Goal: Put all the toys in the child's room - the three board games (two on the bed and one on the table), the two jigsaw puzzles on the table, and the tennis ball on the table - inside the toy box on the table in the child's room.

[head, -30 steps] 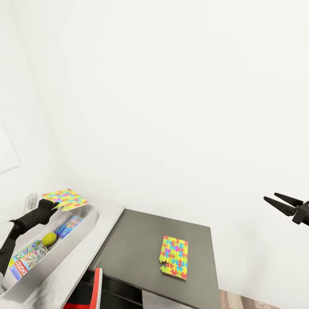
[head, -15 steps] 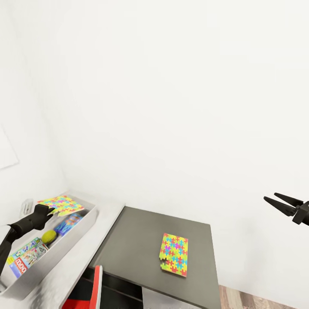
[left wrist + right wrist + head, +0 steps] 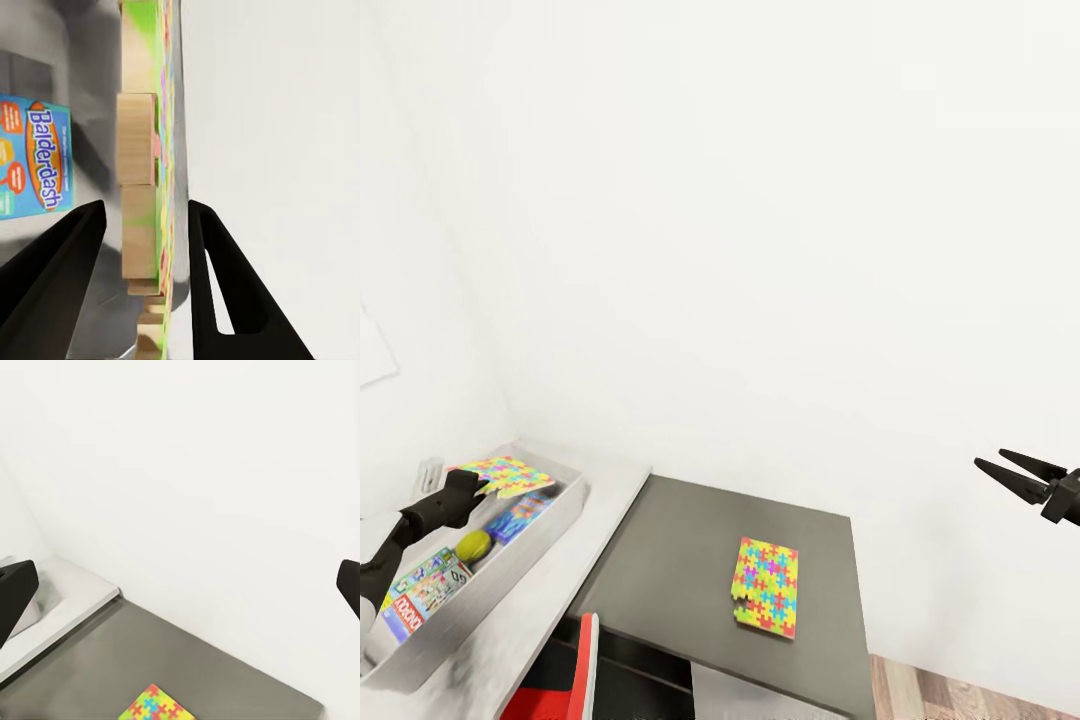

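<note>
My left gripper [image 3: 478, 487] hovers over the far end of the grey toy box [image 3: 565, 515] at the left. A colourful jigsaw puzzle [image 3: 510, 474] lies tilted between its fingers. In the left wrist view the puzzle's wooden edge [image 3: 142, 187] stands between the two fingers [image 3: 60, 277] with a thin gap on each side. Inside the box lie the tennis ball [image 3: 473, 545], a blue Balderdash game [image 3: 520, 514] and another board game [image 3: 418, 597]. The second puzzle [image 3: 765, 585] lies flat on the dark table [image 3: 660, 570]. My right gripper [image 3: 998, 468] hangs open in the air at the far right.
The toy box sits on a pale counter [image 3: 540, 610] against the white wall. A red and black object [image 3: 575, 680] stands below the dark table's near edge. Wooden floor [image 3: 960, 695] shows at the lower right.
The left gripper has lowered the puzzle toward the far end of the toy box. The head camera shifted slightly. The right arm has not moved.
</note>
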`<state>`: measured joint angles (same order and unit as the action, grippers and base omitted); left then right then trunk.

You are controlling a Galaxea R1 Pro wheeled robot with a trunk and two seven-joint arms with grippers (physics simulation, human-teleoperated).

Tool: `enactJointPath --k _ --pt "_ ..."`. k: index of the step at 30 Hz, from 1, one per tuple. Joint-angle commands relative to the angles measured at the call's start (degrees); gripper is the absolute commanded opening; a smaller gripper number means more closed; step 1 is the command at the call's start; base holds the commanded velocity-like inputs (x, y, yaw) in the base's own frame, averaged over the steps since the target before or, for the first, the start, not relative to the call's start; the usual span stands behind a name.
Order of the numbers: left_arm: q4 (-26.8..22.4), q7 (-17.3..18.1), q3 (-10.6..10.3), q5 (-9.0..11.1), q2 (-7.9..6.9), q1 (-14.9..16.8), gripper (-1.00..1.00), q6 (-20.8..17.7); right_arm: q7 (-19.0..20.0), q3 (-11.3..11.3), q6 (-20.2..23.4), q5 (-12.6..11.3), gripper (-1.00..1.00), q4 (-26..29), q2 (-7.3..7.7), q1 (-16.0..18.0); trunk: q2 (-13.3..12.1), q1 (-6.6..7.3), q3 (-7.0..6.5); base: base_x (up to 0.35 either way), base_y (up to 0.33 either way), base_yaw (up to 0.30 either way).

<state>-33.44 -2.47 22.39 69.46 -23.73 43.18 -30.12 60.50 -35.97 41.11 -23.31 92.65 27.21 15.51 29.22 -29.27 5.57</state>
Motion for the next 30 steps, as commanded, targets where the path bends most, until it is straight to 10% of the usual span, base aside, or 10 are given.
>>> enactJointPath --k 1,15,30 --pt "0.6 0.1 0.2 0.2 -0.08 0.5 -1.0 -0.1 0.1 -0.1 0.3 -0.2 1.0 0.0 0.02 0.1 0.1 -0.02 0.21 0.0 0.0 0.0" --pt "2.6 0.8 -0.1 -0.6 -3.39 2.1 -1.0 -0.7 0.1 -0.3 0.3 -0.2 1.0 0.0 0.04 0.0 0.1 -0.02 1.51 0.0 0.0 0.0" --pt "4.9 2.6 -4.1 -0.6 -3.61 3.2 -1.0 -1.3 0.8 -0.3 0.3 -0.2 1.0 0.0 0.04 0.0 0.1 -0.02 2.89 0.0 0.0 0.0"
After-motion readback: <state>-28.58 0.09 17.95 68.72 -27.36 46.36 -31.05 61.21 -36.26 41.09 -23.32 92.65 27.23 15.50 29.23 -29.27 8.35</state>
